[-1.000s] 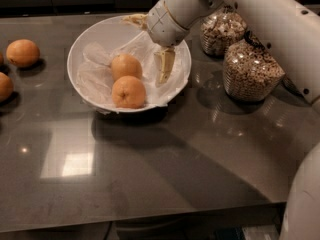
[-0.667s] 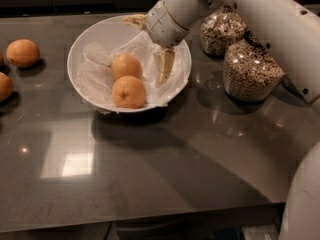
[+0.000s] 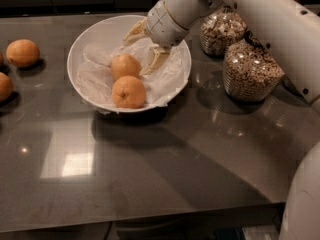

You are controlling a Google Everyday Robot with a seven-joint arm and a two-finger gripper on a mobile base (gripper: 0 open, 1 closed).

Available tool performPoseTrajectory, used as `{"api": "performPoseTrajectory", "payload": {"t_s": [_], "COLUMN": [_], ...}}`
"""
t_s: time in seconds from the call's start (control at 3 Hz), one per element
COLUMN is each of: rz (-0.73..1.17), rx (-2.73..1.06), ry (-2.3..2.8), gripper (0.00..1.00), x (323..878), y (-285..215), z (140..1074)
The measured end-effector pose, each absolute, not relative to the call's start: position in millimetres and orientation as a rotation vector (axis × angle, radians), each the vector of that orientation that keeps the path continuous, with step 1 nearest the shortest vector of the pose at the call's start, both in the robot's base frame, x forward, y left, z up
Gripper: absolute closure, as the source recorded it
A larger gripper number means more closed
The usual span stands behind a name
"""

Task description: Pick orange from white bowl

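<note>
The white bowl [image 3: 80, 46], lined with crinkled plastic, stands on the dark table at the back centre. Two oranges lie in it. The paler orange [image 3: 125, 65] is at the middle. A deeper-orange fruit [image 3: 129, 91] lies in front of it, near the bowl's front rim. My gripper [image 3: 146, 46] reaches into the bowl from the right, just right of and behind the paler orange. It is partly open and empty, with one finger [image 3: 157, 60] low beside that orange and the other finger [image 3: 135, 32] near the back rim.
Two glass cereal jars [image 3: 220, 31] [image 3: 250, 71] stand right of the bowl, under my arm. Loose oranges [image 3: 22, 52] [image 3: 4, 86] lie on the table at the far left. The table's front edge [image 3: 150, 219] runs across the bottom.
My gripper's fingers have begun to close inside the bowl, closer to the paler orange. The oranges and the bowl have not moved.
</note>
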State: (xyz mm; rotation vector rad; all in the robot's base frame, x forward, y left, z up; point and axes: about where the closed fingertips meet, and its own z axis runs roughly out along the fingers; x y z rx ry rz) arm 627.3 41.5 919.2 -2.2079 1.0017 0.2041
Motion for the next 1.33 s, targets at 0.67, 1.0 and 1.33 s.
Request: {"api": "performPoseTrajectory", "payload": {"t_s": [0.67,1.0,1.33], "rz": [0.23,0.23,0.23], "rx": [-2.218,-2.218,-2.218], "ry": [0.986,0.986,0.986], "gripper": [0.9,0.85,0.62], "x": [635.4,635.4,635.4], "y": [47.5,47.5,47.6], "z": [911.5,911.5,911.4]}}
